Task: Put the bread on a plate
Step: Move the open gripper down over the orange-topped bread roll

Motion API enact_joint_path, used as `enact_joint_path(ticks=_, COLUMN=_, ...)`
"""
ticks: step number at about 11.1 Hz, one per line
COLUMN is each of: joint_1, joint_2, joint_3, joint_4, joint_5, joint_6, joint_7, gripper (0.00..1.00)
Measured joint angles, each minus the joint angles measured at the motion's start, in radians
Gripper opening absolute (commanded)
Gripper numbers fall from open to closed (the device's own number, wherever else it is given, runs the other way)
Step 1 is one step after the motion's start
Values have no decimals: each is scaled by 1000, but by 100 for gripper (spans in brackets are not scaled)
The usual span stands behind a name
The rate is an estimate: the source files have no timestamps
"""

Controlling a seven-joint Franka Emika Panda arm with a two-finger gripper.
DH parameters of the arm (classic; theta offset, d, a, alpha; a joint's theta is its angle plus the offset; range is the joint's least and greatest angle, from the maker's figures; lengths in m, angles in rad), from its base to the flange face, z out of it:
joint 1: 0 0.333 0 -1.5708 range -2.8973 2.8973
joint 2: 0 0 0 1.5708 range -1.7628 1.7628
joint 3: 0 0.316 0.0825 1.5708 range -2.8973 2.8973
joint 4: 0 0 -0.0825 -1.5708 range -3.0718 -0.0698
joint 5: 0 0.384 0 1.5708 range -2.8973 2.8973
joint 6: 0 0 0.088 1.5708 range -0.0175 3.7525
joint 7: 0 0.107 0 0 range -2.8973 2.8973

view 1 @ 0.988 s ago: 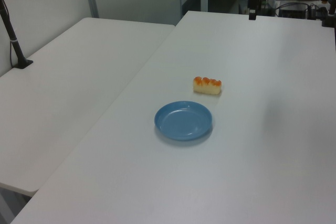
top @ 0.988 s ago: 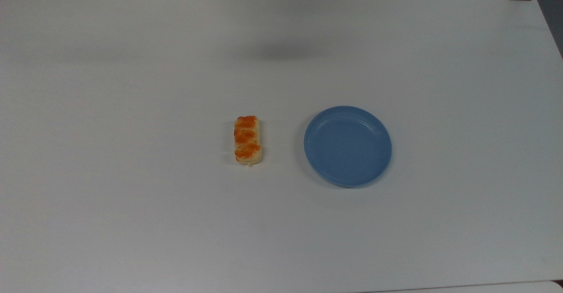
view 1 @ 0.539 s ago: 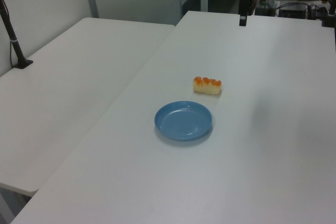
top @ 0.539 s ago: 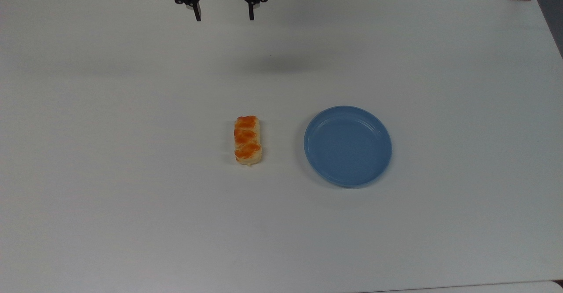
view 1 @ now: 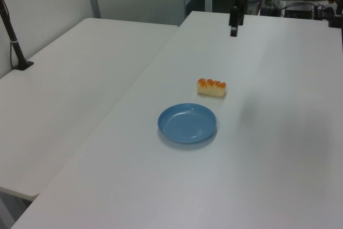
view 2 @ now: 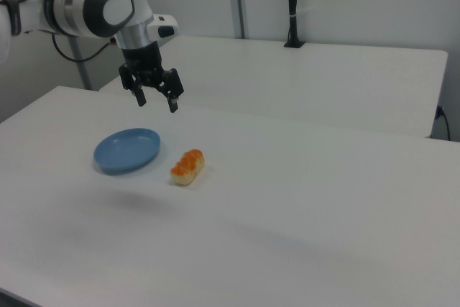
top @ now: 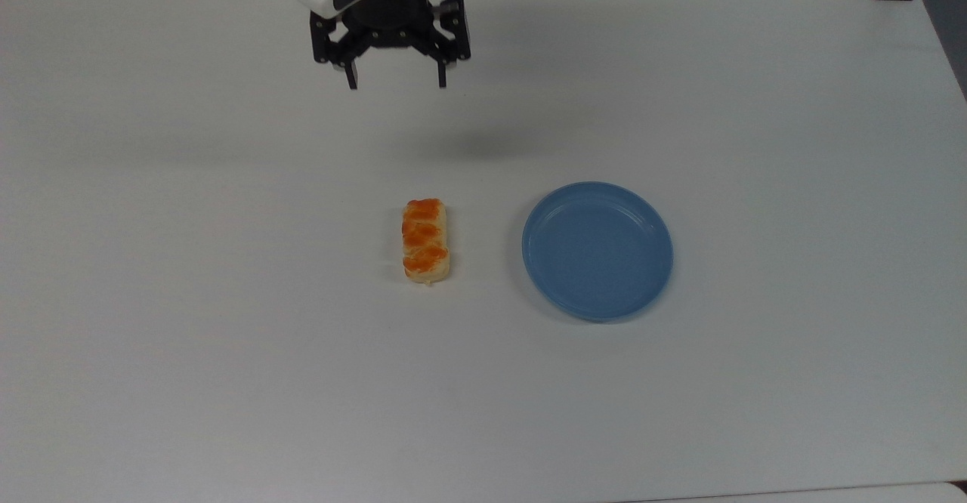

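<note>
Approach step: my pincer (top: 396,82), fingers apart and empty, hangs above the tabletop (top: 227,352) well short of the bread loaf (top: 426,241) lying beside the light-blue plate (top: 597,251); next I descend over the loaf.

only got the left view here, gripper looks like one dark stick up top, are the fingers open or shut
Observer: Open. In the top view the gripper has its two fingers spread wide with nothing between them.
Operator: is it over the bread yet
Observer: No. In the top view the bread lies well below the gripper in the picture, with bare table between them.
Operator: how does the bread lie against that finger gap
Observer: In the top view its long axis runs up-down, crosswise to the side-by-side fingers. The plate sits at the top view's right of it, apart.
</note>
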Motion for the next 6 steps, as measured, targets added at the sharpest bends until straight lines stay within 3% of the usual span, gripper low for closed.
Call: enact_joint_path(ticks=6, joint_1=65, joint_2=246, joint_3=7, joint_4=2, joint_5=-1, joint_6=223, joint_7=78, gripper=100)
